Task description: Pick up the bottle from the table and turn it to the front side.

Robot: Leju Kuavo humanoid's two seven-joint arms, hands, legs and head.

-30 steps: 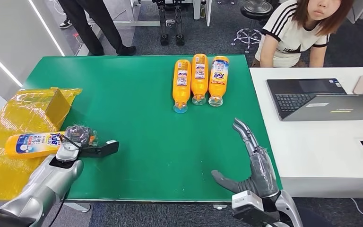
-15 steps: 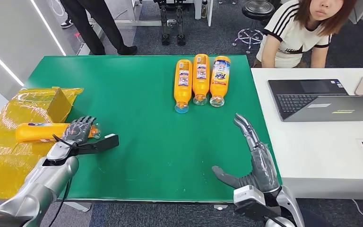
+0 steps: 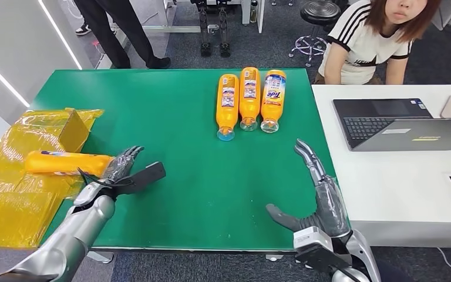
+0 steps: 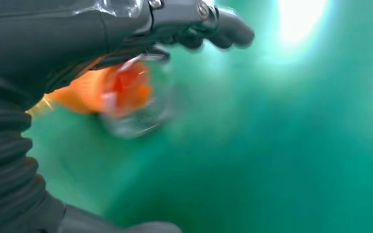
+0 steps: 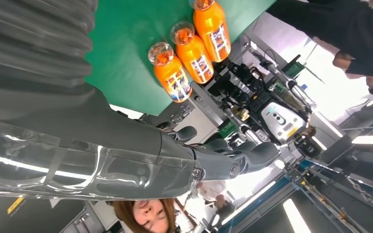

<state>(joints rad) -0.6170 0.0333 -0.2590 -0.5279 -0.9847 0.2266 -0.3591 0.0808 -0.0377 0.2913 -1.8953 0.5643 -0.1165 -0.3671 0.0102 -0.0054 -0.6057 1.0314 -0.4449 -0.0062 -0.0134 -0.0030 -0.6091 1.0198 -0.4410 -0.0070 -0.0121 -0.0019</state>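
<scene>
An orange Tide bottle [image 3: 64,162] lies on its side at the table's left edge, partly on a yellow plastic bag [image 3: 12,194], its plain orange side up and its cap toward the right. My left hand [image 3: 123,173] is at the cap end, fingers spread and touching the neck, thumb stretched away to the right. The blurred left wrist view has the cap end [image 4: 126,94] under the fingers [image 4: 209,24]. My right hand [image 3: 317,200] hovers open high above the table's front right corner, holding nothing.
Three more orange bottles [image 3: 248,100] lie side by side at the green table's [image 3: 170,106] far edge. A cardboard box [image 3: 70,130] sits in the yellow bag. To the right a white table holds a laptop [image 3: 387,123]; a person [image 3: 376,41] sits behind it.
The bottle has rolled so its Tide label no longer faces up, and it lies slightly farther away. My left hand's fingers have uncurled and spread. The right hand has barely moved.
</scene>
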